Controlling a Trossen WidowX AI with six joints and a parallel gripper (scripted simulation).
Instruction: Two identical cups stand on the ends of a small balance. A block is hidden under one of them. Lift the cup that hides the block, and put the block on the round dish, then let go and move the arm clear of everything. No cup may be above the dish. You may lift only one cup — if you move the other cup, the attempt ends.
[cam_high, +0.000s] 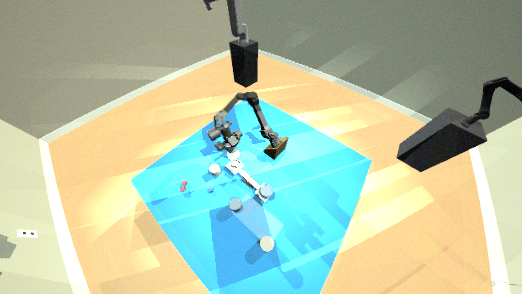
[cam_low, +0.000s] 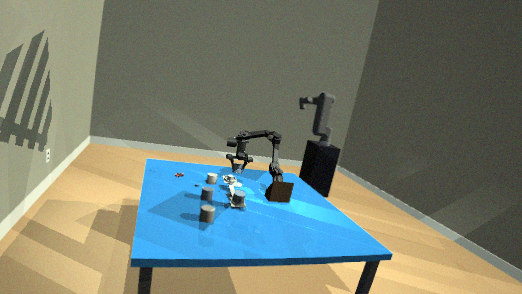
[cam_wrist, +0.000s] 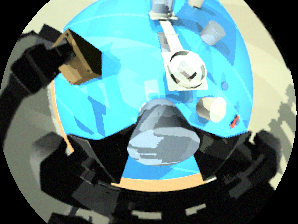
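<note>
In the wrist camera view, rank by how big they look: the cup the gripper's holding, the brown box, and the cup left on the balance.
1. Held cup, though it sits nearest the lens, which inflates it.
2. Brown box.
3. Cup on the balance's far end, smallest and farthest away.

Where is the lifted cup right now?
The cup is in the gripper, held off the balance. In the wrist view it sits just below the bared near end, where a small block shows.

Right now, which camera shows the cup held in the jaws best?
The wrist view: the lifted cup fills the foreground, tilted. In the top view the gripper hides it, and the exterior view shows it only tiny under the arm.
</note>
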